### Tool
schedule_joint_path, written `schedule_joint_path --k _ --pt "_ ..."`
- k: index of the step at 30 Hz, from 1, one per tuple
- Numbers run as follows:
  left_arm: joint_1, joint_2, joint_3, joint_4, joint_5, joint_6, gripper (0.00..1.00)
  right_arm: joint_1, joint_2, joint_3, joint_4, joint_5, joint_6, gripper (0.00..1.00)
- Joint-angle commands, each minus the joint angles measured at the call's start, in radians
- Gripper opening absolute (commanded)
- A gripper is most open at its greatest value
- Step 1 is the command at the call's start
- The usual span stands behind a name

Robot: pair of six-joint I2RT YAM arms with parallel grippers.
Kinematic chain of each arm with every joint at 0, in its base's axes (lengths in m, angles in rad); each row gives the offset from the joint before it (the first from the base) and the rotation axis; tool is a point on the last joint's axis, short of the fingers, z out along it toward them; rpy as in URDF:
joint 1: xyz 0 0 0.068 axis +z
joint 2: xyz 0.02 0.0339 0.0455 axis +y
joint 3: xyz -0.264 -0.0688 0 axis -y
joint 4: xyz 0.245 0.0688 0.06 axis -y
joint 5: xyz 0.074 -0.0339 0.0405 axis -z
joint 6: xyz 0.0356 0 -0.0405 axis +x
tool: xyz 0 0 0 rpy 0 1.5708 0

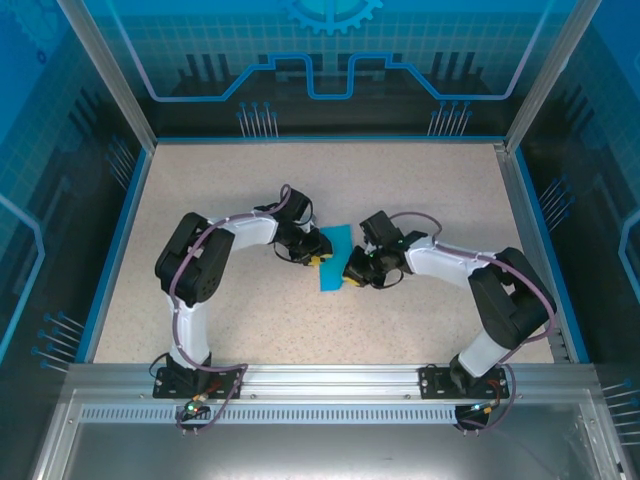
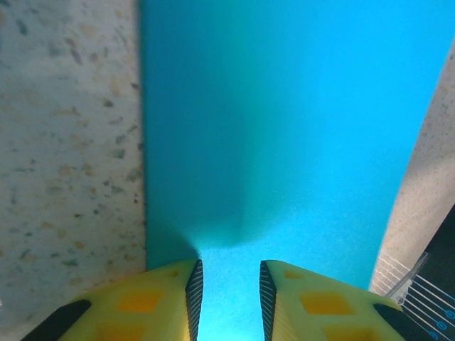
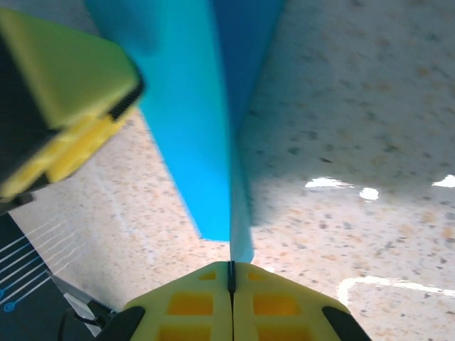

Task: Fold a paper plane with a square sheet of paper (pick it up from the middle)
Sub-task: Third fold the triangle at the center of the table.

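Observation:
The turquoise square sheet of paper lies mid-table between both grippers, and from above it looks narrower than a square. My left gripper rests low over its left part. In the left wrist view the yellow jaws stand apart with flat paper showing between them. My right gripper is at the sheet's near right edge. In the right wrist view it is shut on a thin edge of the paper, which rises upright from the table. A left finger shows at the upper left there.
The speckled beige tabletop is framed by a blue rim and dark walls with blue patterns. An aluminium rail with both arm bases runs along the near edge. Bare table lies on all sides of the sheet.

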Motion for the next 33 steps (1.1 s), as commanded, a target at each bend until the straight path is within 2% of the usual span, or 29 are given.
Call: schedule_joint_path --k 1,13,24,33 --pt "-0.005 -0.069 0.007 -0.006 0.029 0.007 0.32 -0.007 0.05 0.068 -0.135 -0.03 -0.087 0.05" --pt "0.03 -0.01 0.092 -0.05 -0.088 0.093 0.33 -0.001 0.124 0.139 -0.197 -0.023 -0.134 0.06" --pt "0.038 0.064 0.127 -0.038 -0.09 0.134 0.31 0.002 0.143 0.159 -0.193 -0.03 -0.142 0.06" --pt "0.038 0.101 0.114 -0.084 -0.098 0.135 0.3 0.005 0.154 0.174 -0.046 -0.054 -0.137 0.07"
